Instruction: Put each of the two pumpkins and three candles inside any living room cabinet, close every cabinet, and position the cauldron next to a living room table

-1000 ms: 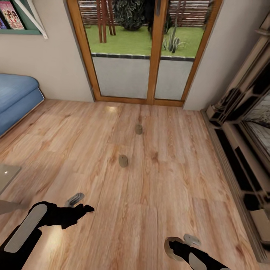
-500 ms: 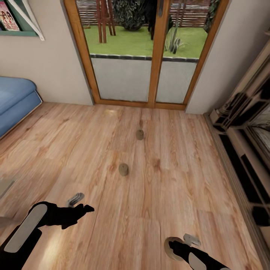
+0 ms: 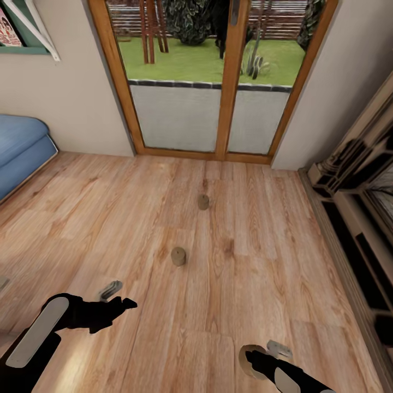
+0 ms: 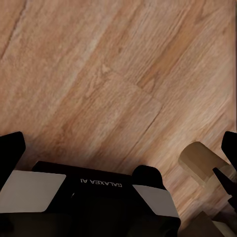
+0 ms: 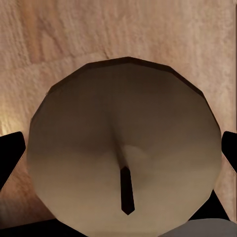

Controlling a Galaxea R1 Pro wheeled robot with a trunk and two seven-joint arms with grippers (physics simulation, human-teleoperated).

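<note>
Logged a shift of the whole head view over the last second, so read it as base and camera travel, not as things moving. Lost the worktop corner off the left edge. Saw the blue sofa (image 3: 19, 147) slide further left, cut by the frame.

Found the left gripper (image 3: 121, 296) low over the floor (image 3: 262, 245), fingers spread and holding nothing; confirmed in the left wrist view by dark fingertips at either side over bare planks. Could not settle the pale cylinder (image 4: 200, 160) at that view's edge: possibly a candle, too cropped to tell.

Marked the near candle (image 3: 178, 256) and the far candle (image 3: 203, 202) upright on the floor, well apart, both lower in frame than a second ago. Judged them nearer to the robot, not yet within reach. Noted the glass door (image 3: 180, 114) beyond them, larger in frame.

Found the right gripper (image 3: 262, 353) at the bottom edge, fingers closed on the held candle (image 5: 123, 143), wick end toward its wrist camera. Could see little of the fingers in that view.

Caught the stone-coloured structure (image 3: 355, 180) along the right, cropped; could not tell its openings. Spotted no pumpkins, no cauldron, no dark cabinet. Judged one candle in hand, two left to collect, stowing not yet begun.
</note>
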